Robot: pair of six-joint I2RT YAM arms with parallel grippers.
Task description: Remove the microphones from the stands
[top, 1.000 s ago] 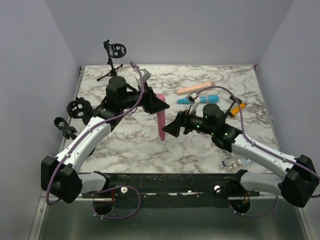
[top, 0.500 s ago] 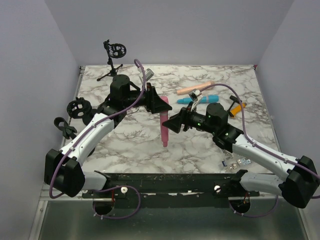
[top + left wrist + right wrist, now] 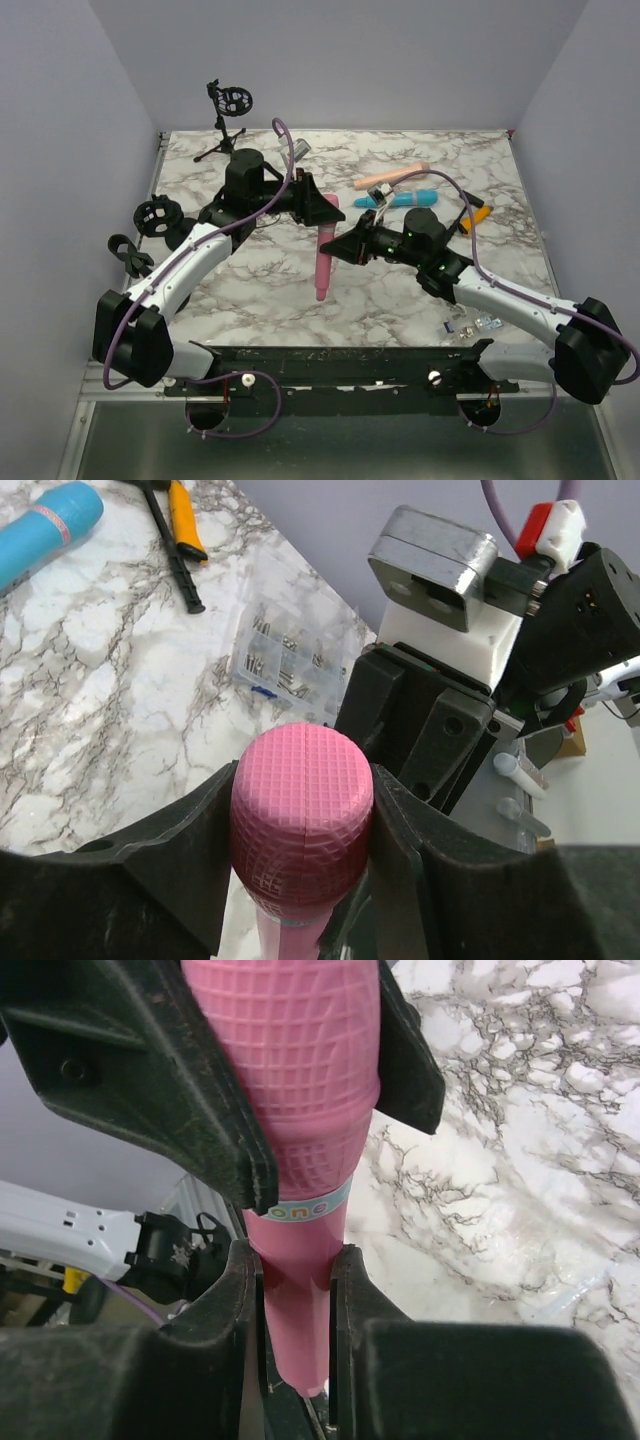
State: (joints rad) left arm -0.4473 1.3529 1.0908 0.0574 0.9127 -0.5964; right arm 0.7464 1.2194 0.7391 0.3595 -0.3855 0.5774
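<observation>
Clamped shut, my right claw [image 3: 295, 1260] has the handle of the pink microphone [image 3: 322, 268], one finger pressed flat against each side of it. My left claw [image 3: 300, 815] stands about half open and grips the same microphone by its gridded head, the two curved fingers hugging it from either side. So the microphone is held between my two claws over the middle of the table. Its head is at the top and the end of its handle points down toward the table. As far as both wrist views show, only my fingers touch it. Round the handle, just under the head, runs a pale blue band with small letters. I can read "one"; the rest curves out of sight.

Beneath it lies the marble table [image 3: 260, 300], white veined with grey. At its far left corner a black tripod stand [image 3: 224, 135] is upright, well apart from the microphone. Two further black holders [image 3: 155, 215] sit beyond the table's left edge. Right of centre, toward the back, a peach microphone [image 3: 392, 177] lies just behind a blue microphone [image 3: 402, 199], both on their sides. The blue one has a pink band round it. Further right lies an orange-handled tool [image 3: 476, 215]. Near the table's near right edge is a clear box [image 3: 285, 670] of little metal parts.
</observation>
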